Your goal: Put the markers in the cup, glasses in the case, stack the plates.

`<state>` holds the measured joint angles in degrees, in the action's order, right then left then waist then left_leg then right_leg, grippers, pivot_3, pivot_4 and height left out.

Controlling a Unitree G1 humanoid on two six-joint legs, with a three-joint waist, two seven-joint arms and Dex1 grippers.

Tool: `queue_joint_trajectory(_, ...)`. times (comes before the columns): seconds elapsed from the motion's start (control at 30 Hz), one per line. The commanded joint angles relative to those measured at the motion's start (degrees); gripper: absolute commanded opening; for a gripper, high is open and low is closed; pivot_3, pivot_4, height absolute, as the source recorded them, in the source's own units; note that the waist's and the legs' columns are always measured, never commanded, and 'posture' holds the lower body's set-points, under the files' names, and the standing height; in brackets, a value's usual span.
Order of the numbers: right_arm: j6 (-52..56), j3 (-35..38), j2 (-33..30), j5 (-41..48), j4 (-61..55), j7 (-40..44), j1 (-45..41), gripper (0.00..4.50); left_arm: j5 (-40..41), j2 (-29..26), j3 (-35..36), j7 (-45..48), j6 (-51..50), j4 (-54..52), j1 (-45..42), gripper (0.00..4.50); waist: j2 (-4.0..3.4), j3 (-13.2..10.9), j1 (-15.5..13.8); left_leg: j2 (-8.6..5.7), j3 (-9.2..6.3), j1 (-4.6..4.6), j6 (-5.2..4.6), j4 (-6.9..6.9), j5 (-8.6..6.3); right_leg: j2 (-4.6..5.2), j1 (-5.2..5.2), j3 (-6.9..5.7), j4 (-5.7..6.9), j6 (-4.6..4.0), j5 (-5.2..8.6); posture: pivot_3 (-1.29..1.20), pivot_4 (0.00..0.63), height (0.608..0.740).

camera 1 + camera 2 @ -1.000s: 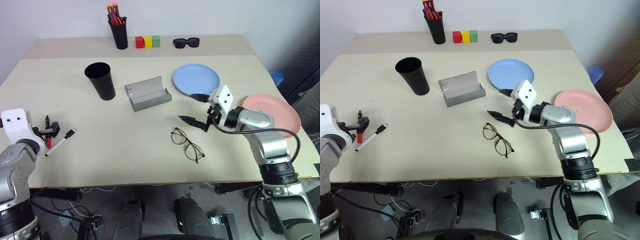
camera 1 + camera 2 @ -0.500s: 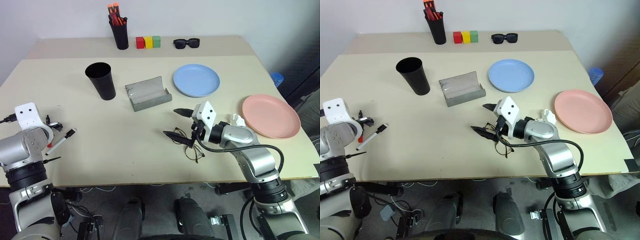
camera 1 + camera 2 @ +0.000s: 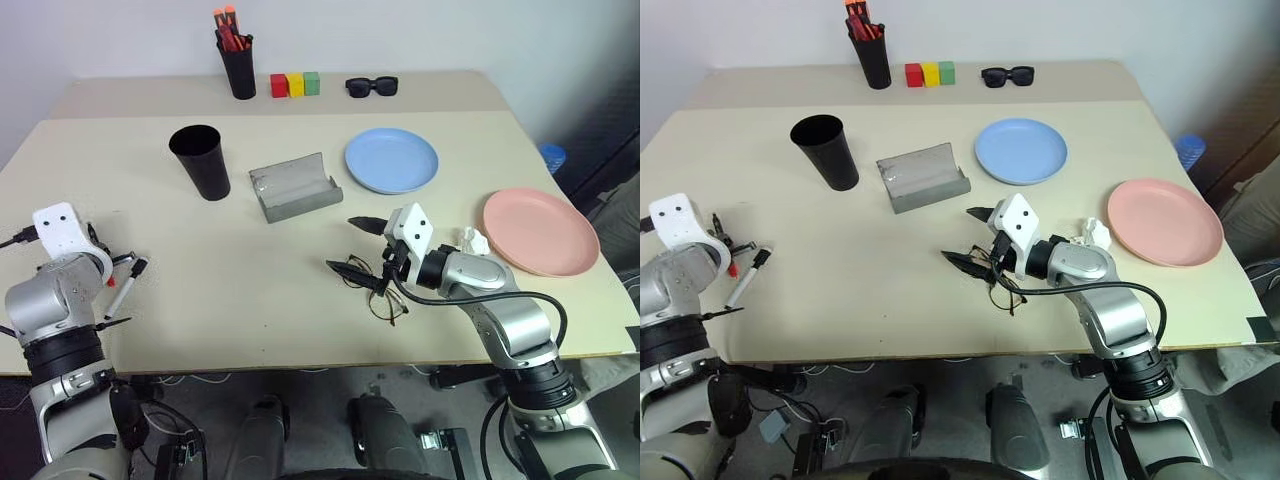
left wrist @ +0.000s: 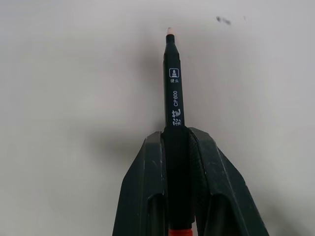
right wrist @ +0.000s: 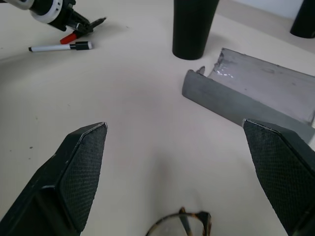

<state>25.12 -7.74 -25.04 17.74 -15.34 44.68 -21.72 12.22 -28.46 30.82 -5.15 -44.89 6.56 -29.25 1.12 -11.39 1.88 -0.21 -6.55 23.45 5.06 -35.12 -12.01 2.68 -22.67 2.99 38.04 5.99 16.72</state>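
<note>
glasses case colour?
Grey; the case lies open, clearest in the right eye view.

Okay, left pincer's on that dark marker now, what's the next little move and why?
Probably lift the left pincer straight up, then carry it toward the cup. Its fingers are shut on the dark marker, which lies just over the table, and the cup stands open-mouthed farther back. The white marker waits beside it.

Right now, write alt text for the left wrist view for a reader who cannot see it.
The left gripper is shut on a dark marker, which points straight out from between the two black fingers over the bare beige table. A band of red shows on the marker between the fingers.
</note>
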Motion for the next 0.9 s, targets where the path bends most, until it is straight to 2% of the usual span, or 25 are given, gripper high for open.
queue_joint_trajectory(0.03,-0.9,1.8,2.8,2.7,-0.9,-1.3,-3.4,4.5,-2.7,-0.1,-3.9,0.3,18.7,-5.3,-7.8,0.01,0.09,0.0,-0.9,0.0,0.0,0.01,0.01,-0.01,0.01,0.0,0.0,0.0,-0.02,-0.01,-0.01,0.0,0.15,0.74)
queue_joint_trajectory(0.17,-1.9,4.9,9.3,4.6,1.3,-7.3,-7.4,4.5,-5.0,3.0,-11.0,1.6,29.4,0.7,-16.9,0.01,0.1,0.1,-1.3,-0.05,0.02,0.01,0.0,-0.01,0.0,0.03,0.09,0.0,-0.17,0.04,-0.05,0.0,0.15,0.74)
queue_joint_trajectory(0.3,-4.3,5.7,13.0,3.1,3.5,-11.5,-10.1,4.5,-10.5,6.0,-18.5,2.1,39.7,13.6,-24.0,0.01,0.09,0.1,-1.0,-0.08,0.03,0.0,-0.02,0.01,-0.01,0.03,0.09,0.0,-0.15,0.06,-0.07,0.0,0.15,0.74)
queue_joint_trajectory(0.53,-5.1,5.0,12.9,2.5,2.3,-12.9,-9.2,4.5,-11.5,9.9,-20.0,0.0,56.7,35.6,-32.2,0.01,0.07,0.0,0.3,-0.05,0.03,0.1,-0.03,0.06,0.0,-0.03,-0.17,0.01,0.01,0.07,-0.07,0.0,0.15,0.74)
queue_joint_trajectory(0.7,-5.0,4.5,12.6,2.3,0.9,-13.7,-8.2,4.5,-11.5,10.2,-20.4,0.0,60.7,43.3,-34.7,0.01,0.07,0.0,0.6,-0.06,0.05,0.12,-0.04,0.04,-0.01,-0.01,-0.14,0.01,0.0,0.08,-0.06,0.0,0.15,0.74)
queue_joint_trajectory(0.9,-5.0,4.1,12.7,2.3,0.7,-14.0,-8.2,4.5,-12.3,9.8,-20.3,-3.6,62.6,45.7,-34.1,2.87,0.07,0.0,0.6,-0.06,0.04,0.12,-0.04,0.04,0.0,-0.03,-0.15,0.01,0.04,0.08,-0.06,0.0,0.15,0.74)
